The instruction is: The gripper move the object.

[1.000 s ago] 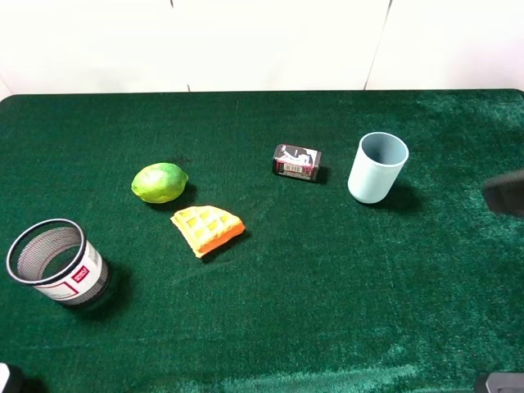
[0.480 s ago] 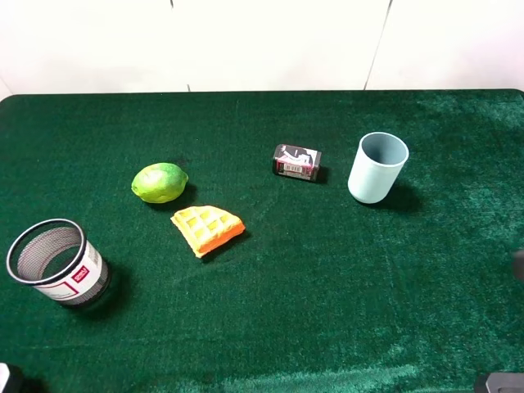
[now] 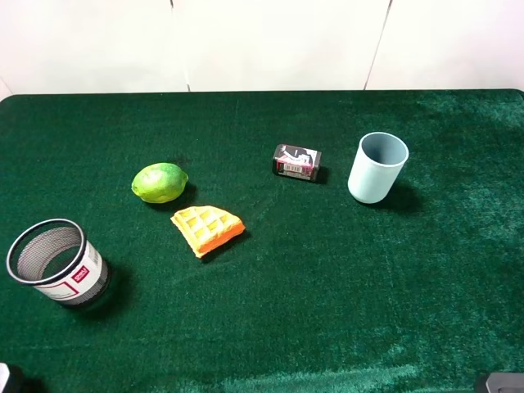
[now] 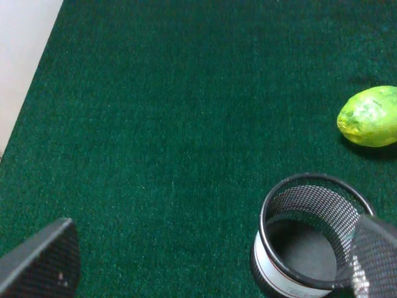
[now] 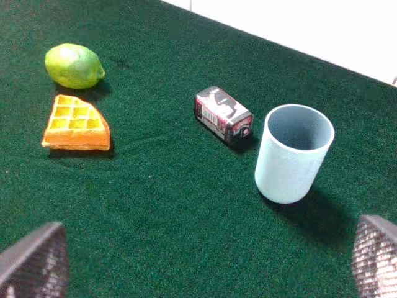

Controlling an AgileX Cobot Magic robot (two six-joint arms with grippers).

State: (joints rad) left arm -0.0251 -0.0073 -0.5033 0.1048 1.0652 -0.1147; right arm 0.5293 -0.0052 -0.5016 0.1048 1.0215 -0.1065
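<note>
The small black box with pink and white graphics (image 3: pixel 296 162) lies on the green cloth, just left of the pale blue cup (image 3: pixel 377 167). In the right wrist view the box (image 5: pixel 223 115) lies ahead of my right gripper (image 5: pixel 208 254), which is open, empty and well short of it. My left gripper (image 4: pixel 214 261) is open and empty, hovering by the mesh cup (image 4: pixel 313 233). Neither gripper shows in the exterior high view.
A green lime (image 3: pixel 160 182) and an orange waffle piece (image 3: pixel 207 228) lie left of the box. A black mesh cup (image 3: pixel 56 260) stands at the front left. The white wall runs along the table's far edge (image 3: pixel 262 90).
A dark blurred arm part at the right edge of the exterior view slid down and out of view. The box and the other objects have not moved.
</note>
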